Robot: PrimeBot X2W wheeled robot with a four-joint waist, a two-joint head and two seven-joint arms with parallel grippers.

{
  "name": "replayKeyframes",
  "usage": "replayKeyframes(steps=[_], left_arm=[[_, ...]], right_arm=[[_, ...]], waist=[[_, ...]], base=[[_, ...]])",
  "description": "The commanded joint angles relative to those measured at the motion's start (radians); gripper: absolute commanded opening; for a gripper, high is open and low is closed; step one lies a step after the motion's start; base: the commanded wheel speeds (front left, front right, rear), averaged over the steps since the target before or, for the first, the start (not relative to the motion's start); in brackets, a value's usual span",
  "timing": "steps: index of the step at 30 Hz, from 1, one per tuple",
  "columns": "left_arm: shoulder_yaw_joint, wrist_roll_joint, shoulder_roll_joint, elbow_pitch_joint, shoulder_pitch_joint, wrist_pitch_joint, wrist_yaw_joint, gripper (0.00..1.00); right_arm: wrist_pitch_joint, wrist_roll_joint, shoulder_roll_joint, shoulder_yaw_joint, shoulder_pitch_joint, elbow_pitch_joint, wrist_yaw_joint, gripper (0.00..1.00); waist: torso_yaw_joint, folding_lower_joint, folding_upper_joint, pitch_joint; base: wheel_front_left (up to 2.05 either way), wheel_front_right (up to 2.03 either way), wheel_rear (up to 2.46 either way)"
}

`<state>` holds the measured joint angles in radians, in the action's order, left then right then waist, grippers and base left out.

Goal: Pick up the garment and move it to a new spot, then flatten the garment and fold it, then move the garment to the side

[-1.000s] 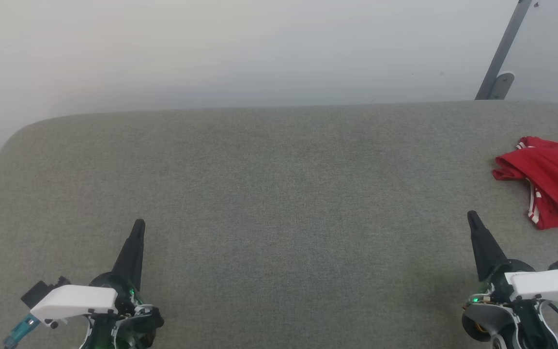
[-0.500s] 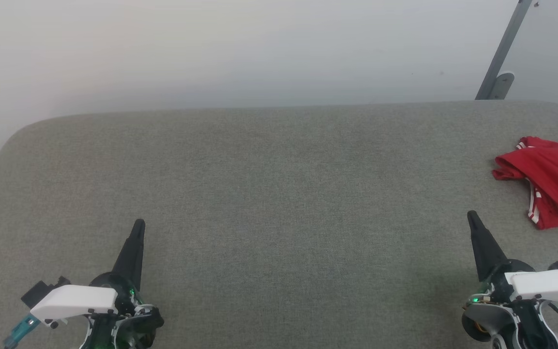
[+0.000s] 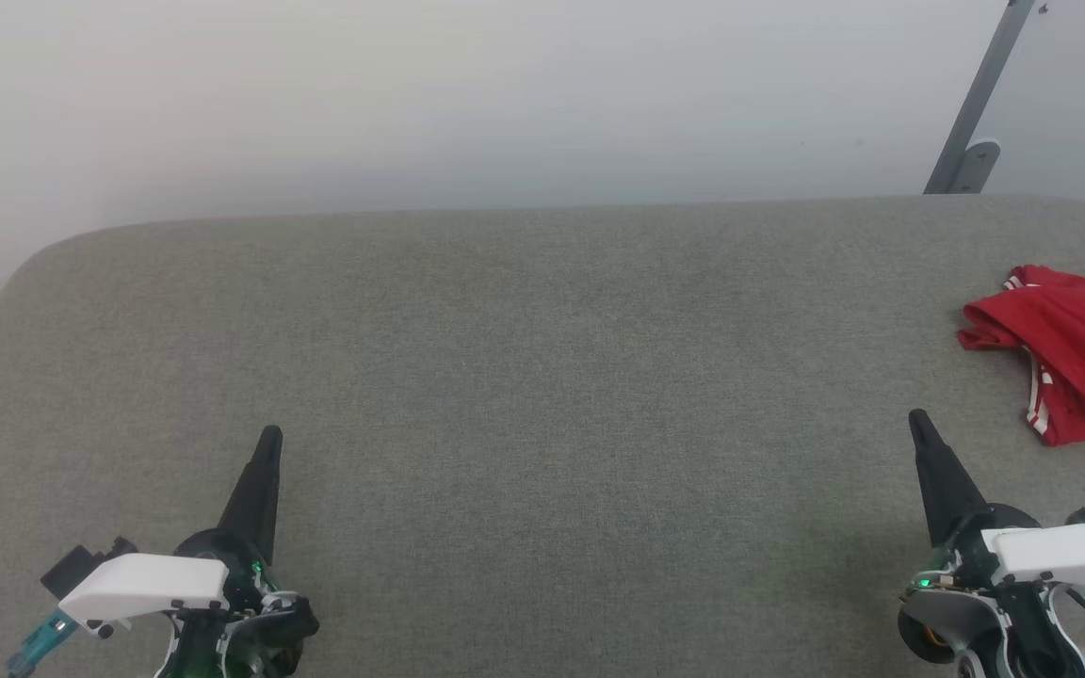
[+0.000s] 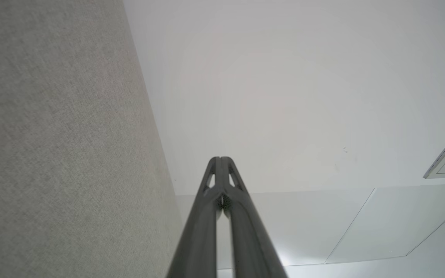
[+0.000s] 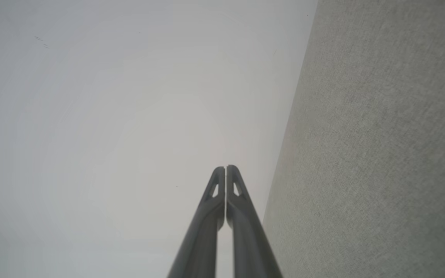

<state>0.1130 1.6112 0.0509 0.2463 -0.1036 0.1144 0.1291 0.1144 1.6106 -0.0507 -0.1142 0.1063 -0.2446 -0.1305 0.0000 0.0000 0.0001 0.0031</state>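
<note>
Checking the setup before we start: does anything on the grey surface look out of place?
Only the garment: it lies crumpled on the right of the grey surface, partly past the head view's edge. Nothing looks spilled or damaged.

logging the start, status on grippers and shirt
Left gripper, right gripper shut, empty. Garment crumpled, far right of grey surface, untouched. Nothing in the way.

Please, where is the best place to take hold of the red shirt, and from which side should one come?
Probably the bunched fold at the left end of the shirt, where cloth stands up from the table. Come from above on that side with the right end effector, the nearer one; it is shut and must open first.
</note>
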Motion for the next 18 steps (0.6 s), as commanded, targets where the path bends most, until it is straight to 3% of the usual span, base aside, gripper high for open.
replayKeyframes(steps=[1, 18], left_arm=[[0.000, 0.003, -0.003, -0.003, -0.011, 0.003, 0.003, 0.00], [0.000, 0.004, -0.003, -0.003, -0.011, 0.003, 0.003, 0.00]], right_arm=[[0.002, 0.005, 0.003, -0.001, 0.004, 0.002, 0.000, 0.00], [0.002, 0.005, 0.003, -0.001, 0.004, 0.001, 0.000, 0.00]], waist=[[0.000, 0.0000, -0.0001, 0.000], [0.000, 0.0000, -0.0001, 0.000]], base=[[0.00, 0.00, 0.00], [0.00, 0.00, 0.00]])
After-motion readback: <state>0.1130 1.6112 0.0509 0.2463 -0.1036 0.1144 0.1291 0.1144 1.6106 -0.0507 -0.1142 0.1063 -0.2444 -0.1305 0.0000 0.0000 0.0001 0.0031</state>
